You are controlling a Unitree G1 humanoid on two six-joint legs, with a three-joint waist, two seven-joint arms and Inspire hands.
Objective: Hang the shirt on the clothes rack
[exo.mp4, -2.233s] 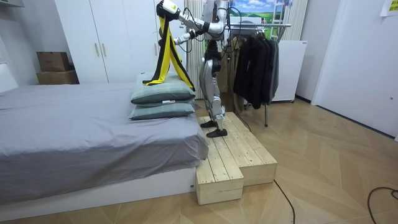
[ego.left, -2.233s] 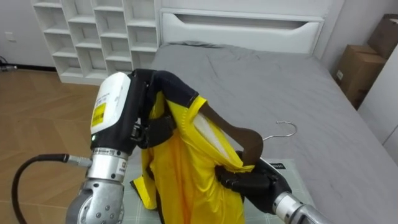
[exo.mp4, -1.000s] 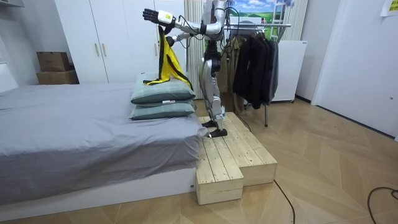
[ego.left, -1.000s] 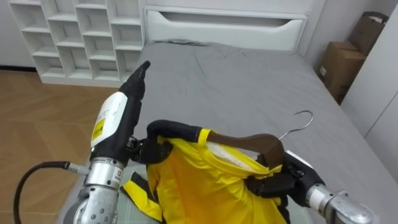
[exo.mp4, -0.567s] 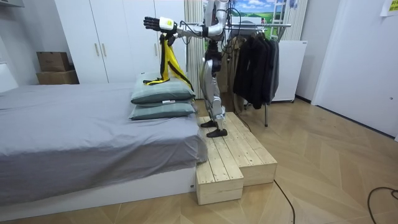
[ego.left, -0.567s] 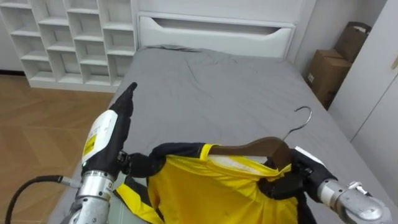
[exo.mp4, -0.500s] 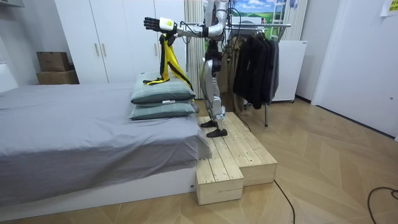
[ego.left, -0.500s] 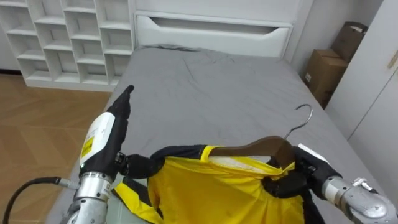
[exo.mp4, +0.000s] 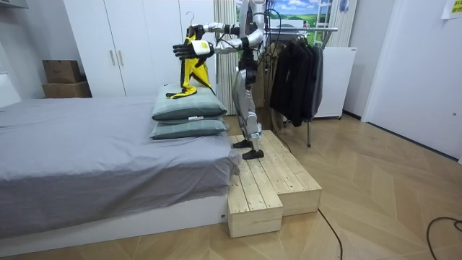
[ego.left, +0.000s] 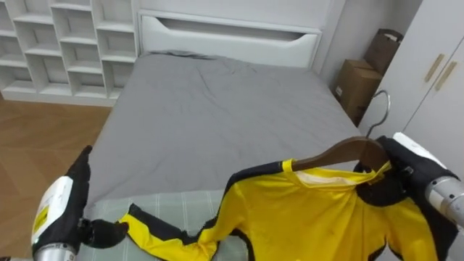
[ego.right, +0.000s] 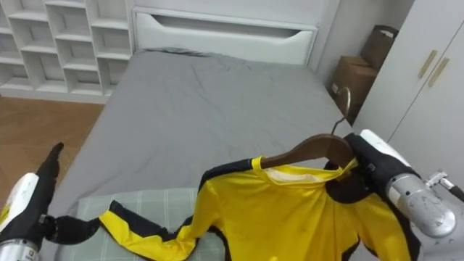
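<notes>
A yellow shirt [ego.left: 312, 210] with black trim hangs on a brown wooden hanger [ego.left: 341, 151] whose metal hook [ego.left: 378, 109] points up. My right hand [ego.left: 395, 170] is shut on the hanger's middle, at the shirt's collar. One sleeve [ego.left: 156, 228] trails left over a green checked pillow [ego.left: 174, 206]. My left hand [ego.left: 76, 196] is open at the lower left, fingers straight, its thumb close to the sleeve's end. In the room view I stand on a wooden platform [exo.mp4: 271, 180] beside the bed, with the shirt [exo.mp4: 189, 72] held over the pillows.
A grey bed [ego.left: 210, 101] with a white headboard [ego.left: 225, 36] lies ahead. White cube shelves [ego.left: 65, 43] stand at the left, cardboard boxes [ego.left: 359, 80] and wardrobe doors [ego.left: 435, 65] at the right. A clothes rack [exo.mp4: 303, 29] with dark garments stands behind me.
My left hand has come out of the shirt and dropped low to the left. The right hand has moved the hanger, so the shirt hangs spread. The view has turned right.
</notes>
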